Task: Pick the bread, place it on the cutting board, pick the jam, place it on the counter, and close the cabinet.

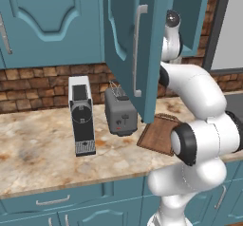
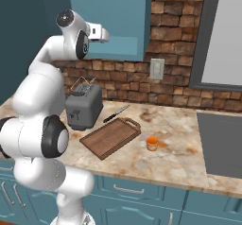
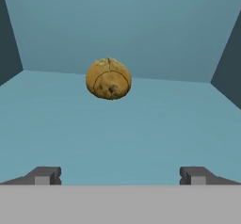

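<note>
- Left base view: a coffee machine stands left of centre on the worktop, with a toaster beside it; the open cabinet door hangs down the middle of the frame, its lower edge just above the board at centre right.
- Right base view: from the other side, the whole board lies bare at centre, a knife just behind it, and the jam stands on the worktop right of the board, apart from it. The arm reaches into the cabinet at the upper left.
- Hand view: the bread sits on the cabinet floor, upper centre of the frame, ahead of the tool and slightly left of its midline.
- The tool's fingers are spread wide, pinching nothing and well short of the bread.
- Bare shelf lies around the bread; the cabinet's side walls close in at far left and right, the back wall behind.
</note>
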